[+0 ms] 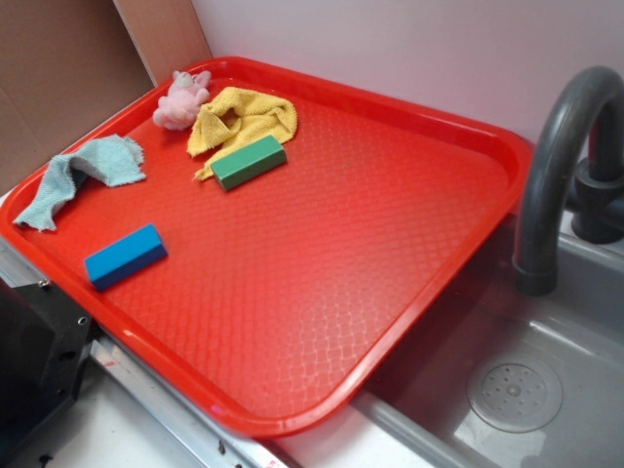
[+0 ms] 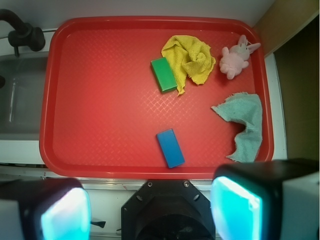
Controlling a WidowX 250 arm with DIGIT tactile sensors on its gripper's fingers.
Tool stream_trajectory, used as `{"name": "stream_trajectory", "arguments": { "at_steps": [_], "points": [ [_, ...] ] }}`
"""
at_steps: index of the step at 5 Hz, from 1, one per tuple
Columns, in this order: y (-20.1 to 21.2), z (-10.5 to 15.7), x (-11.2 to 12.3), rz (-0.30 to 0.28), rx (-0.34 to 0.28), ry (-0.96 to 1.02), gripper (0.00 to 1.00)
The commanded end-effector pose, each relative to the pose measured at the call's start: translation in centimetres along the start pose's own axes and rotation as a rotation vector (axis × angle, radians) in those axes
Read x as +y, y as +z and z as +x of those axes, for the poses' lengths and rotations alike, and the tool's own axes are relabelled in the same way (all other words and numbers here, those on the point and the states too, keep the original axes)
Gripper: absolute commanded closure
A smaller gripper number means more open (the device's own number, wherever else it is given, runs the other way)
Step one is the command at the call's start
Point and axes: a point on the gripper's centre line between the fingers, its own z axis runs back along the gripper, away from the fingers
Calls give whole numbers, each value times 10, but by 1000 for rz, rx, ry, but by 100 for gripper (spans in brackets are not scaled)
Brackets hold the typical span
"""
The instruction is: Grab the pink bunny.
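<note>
The pink bunny point(image 1: 181, 99) point(image 2: 236, 58) lies in a far corner of the red tray point(image 1: 409, 127) point(image 2: 100, 125), just beside a crumpled yellow cloth point(image 1: 241, 119) point(image 2: 191, 58). My gripper point(image 2: 150, 210) hangs high above the tray's near edge, far from the bunny, open with its cyan pads point(image 2: 235, 207) wide apart and nothing between them. The gripper does not show in the exterior view.
A green block point(image 1: 249, 162) point(image 2: 163, 74) touches the yellow cloth. A blue block point(image 1: 125, 256) point(image 2: 170, 148) and a pale teal rag point(image 1: 83, 175) point(image 2: 243, 125) also lie on the tray. A grey sink point(image 1: 546, 390) with a dark faucet point(image 1: 561, 156) point(image 2: 20, 32) borders the tray.
</note>
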Motion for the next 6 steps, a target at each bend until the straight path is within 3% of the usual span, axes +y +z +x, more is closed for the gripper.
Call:
{"name": "stream_trajectory", "arguments": {
  "at_steps": [1,2,3,4,5,6],
  "points": [
    [0,0,0,0,0,0,0],
    [-20,25,32,-36,-155,244,0],
    [-38,52,69,19,-230,484,0],
    [-56,60,99,98,-284,720,0],
    [-82,75,135,202,-275,899,0],
    [-110,105,170,299,-325,981,0]
  ]
}}
